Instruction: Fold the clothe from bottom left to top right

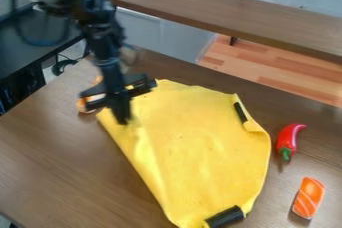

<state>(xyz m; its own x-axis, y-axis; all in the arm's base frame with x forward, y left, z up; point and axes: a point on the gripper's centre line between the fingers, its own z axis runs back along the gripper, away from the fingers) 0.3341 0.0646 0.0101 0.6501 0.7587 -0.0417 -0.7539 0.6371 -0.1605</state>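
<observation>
You're looking at a yellow cloth (pixel 200 142) that is lying mostly spread out near the middle of the table (pixel 53 157), its lower end reaching toward the bottom edge of the view. A ridge is running down its left side, and small parts of its edge are turning up at the right and at the bottom, beside the black patches (pixel 225 217). Over its upper left part your gripper (pixel 121 115) is hanging, pointing down; you can't tell from here whether it is open, closed or gripping any cloth

As for progress, you're probably standing near the start: the cloth is lying open, and no large fold is crossing it toward the top right. Those turned edges are hardly counting as the fold you're after. What is remaining, then, is getting hold of the bottom left, carrying it across to the top right and laying it down

Counting outward, you're having one cloth, two black patches on it and one gripper. To the right, one red pepper (pixel 289 139) is lying beside the cloth, and one orange striped piece (pixel 308 198) is resting below it. Behind the gripper, one orange-and-white thing (pixel 87 104) is peeking out, partly hidden. Beyond the table, one wooden bench (pixel 220 9) is stretching across
</observation>
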